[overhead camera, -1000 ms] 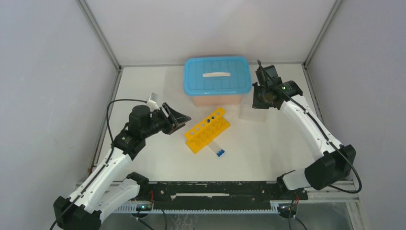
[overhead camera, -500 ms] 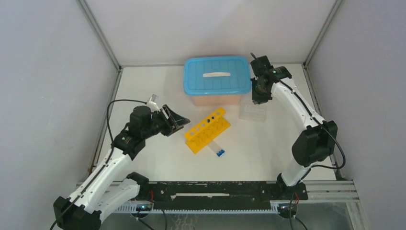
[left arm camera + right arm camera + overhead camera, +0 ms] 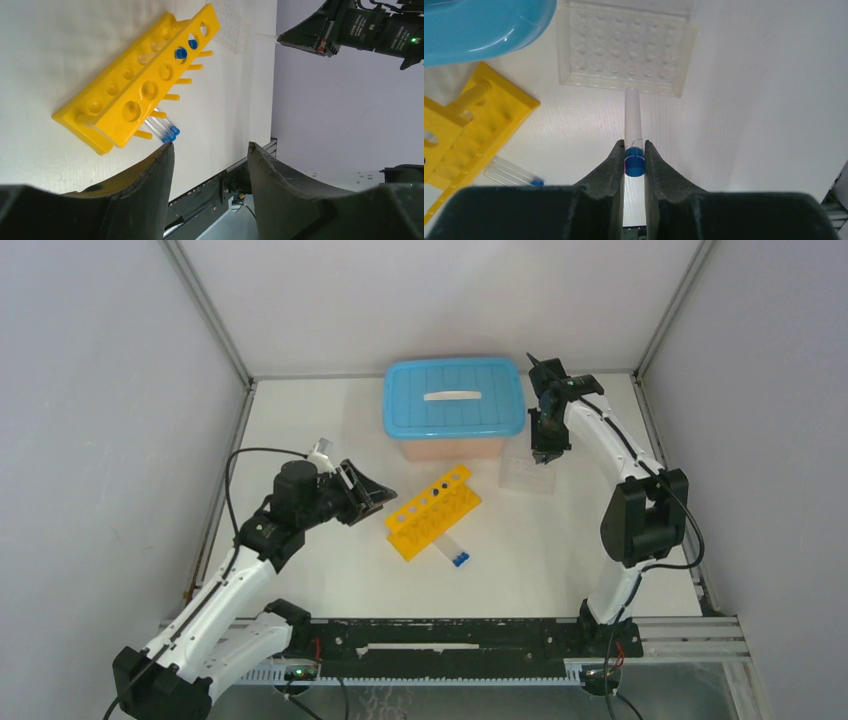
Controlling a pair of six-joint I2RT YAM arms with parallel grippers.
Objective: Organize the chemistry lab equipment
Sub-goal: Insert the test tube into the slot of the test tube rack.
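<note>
step: right gripper pinches blue-capped tube by clear tray | left gripper: apart, empty | next: likely put tube in clear tray

Blue-lidded storage box at the back of a white table

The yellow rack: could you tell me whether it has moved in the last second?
No. The yellow rack keeps its spot and angle near the blue-lidded box.
</note>
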